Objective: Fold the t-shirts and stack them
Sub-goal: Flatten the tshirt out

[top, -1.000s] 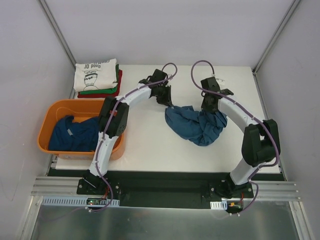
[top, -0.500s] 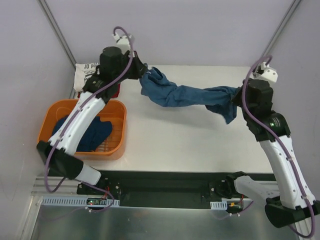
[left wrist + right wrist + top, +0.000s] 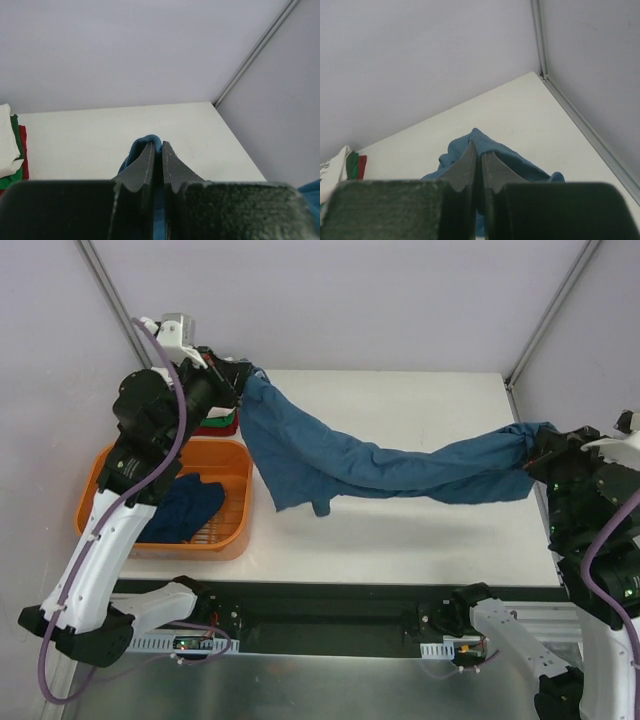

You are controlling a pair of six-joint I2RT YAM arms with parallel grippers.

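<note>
A dark blue t-shirt [image 3: 380,468] hangs stretched in the air between my two grippers, sagging over the table's middle. My left gripper [image 3: 240,373] is raised at the far left and shut on one end of it; the cloth [image 3: 145,142] bulges between its tips [image 3: 157,146]. My right gripper [image 3: 535,452] is raised at the right edge and shut on the other end; cloth [image 3: 495,150] shows around its tips [image 3: 477,149]. A second dark blue t-shirt [image 3: 185,505] lies in the orange tub [image 3: 235,525]. The folded stack [image 3: 222,423] of red and green shirts is mostly hidden behind my left arm.
The white table [image 3: 400,530] lies below the hanging shirt. Grey walls close the cell at the back and both sides. The folded cream, green and red stack shows at the left edge of the left wrist view [image 3: 10,150] and of the right wrist view [image 3: 350,162].
Both arms have swung outward and up, pulling the blue shirt from a bunched heap on the table into a long span in the air. The left arm now covers the folded stack.
</note>
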